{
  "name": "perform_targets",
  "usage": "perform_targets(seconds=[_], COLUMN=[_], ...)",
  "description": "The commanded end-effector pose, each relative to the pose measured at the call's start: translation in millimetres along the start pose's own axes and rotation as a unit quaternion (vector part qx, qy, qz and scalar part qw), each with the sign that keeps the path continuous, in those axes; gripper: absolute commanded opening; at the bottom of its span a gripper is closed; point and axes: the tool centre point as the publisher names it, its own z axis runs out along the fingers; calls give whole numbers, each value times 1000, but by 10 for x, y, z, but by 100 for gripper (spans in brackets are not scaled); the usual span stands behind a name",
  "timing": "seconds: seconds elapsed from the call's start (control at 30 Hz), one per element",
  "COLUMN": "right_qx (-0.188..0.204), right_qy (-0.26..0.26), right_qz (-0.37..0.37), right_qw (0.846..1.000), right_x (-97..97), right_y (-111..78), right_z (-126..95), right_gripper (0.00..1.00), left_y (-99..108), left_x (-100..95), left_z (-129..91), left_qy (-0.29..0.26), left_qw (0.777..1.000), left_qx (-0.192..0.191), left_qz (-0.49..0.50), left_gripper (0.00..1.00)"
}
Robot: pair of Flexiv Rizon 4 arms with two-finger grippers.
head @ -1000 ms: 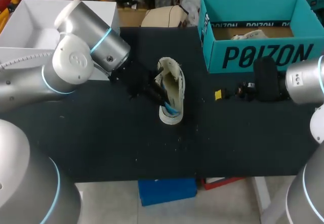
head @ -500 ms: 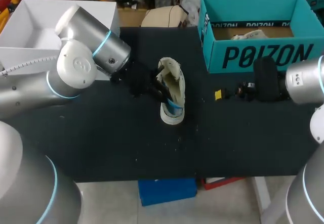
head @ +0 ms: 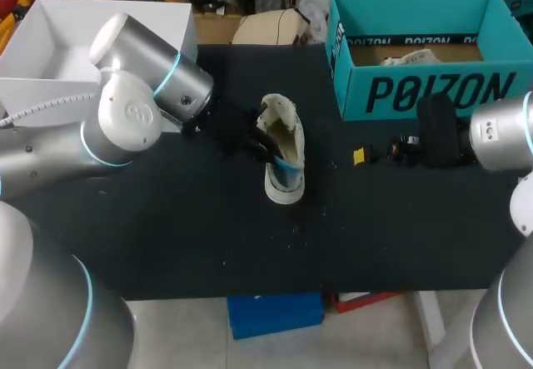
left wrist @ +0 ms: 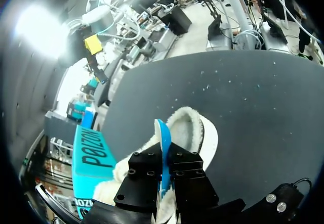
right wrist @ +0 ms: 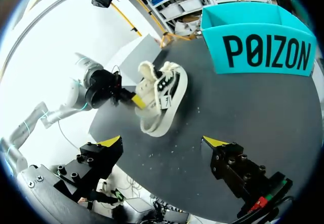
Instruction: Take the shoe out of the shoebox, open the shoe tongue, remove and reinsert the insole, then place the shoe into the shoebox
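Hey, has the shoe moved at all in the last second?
Yes, slightly: the heel end of the shoe has shifted a little toward the shoebox.

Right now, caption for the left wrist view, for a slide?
Left end effector shut on the blue insole sticking out of the shoe.

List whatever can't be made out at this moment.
- Left gripper tips: in the left wrist view they are hidden by its own black fingers and the shoe; in the head view they are dark against the black table.
- How much of the clamped insole is inside the shoe: hidden by the fleecy lining in every view.
- Shoebox floor: in the head view its front wall cuts it off.
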Motion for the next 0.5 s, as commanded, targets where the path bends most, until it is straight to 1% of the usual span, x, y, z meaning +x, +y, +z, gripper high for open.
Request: perform_targets(seconds=[0.03, 0.27, 0.37, 0.5], right_qx=[1, 1, 1, 1], right_qy=[0, 0, 0, 0], right_qz=[0, 0, 0, 0], right_qw=[1000, 1000, 1000, 1000], right_x=[3, 3, 3, 3], right_y=[0, 0, 0, 0], right_z=[-2, -2, -2, -2], right_gripper=[100, 100, 100, 100], left_y=[55, 72, 32, -34], left_x=[-12, -20, 19, 120], left_z=[49, 98, 165, 280], left_qy=[11, 20, 41, 75], left_qw=[1000, 999, 999, 996], left_qx=[-13, -16, -5, 15], left_qz=[-10, -24, -28, -34], left_gripper=[0, 0, 0, 0])
